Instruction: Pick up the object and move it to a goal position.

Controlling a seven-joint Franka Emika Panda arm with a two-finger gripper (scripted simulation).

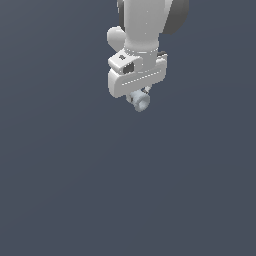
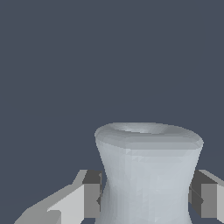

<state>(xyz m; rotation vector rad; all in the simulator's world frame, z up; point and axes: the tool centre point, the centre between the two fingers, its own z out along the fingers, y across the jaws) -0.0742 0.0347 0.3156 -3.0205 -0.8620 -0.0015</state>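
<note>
The object [image 1: 140, 100] — a small pale blue-grey stubby cylinder with a wider round flange at one end — sits between the fingers of the end effector [image 1: 139, 98], directly under the white body of the arm's hand. In the exterior view it hangs in the upper middle of the picture, with its flanged end pointing down and slightly toward the exterior view's right. Only flat, dark grey-blue background surrounds it, so whether it is touching the tabletop cannot be told from this view.

The wrist view shows the object [image 2: 148, 175] much larger: a pale waisted body that narrows in the middle and flares out to a round rim with a shallow hollow on its far end. One finger [image 2: 89, 194] stands on each side of it, with its dark inner pad facing the narrow waist. The pad on one side lies right against the object's flank; the other finger [image 2: 205, 199] sits just beside the opposite flank, and a thin dark sliver there makes it hard to tell whether it is in full contact. The end effector is thus closed in around the object — pinching it at the waist, with the flange sticking out beyond the fingertips.
</note>
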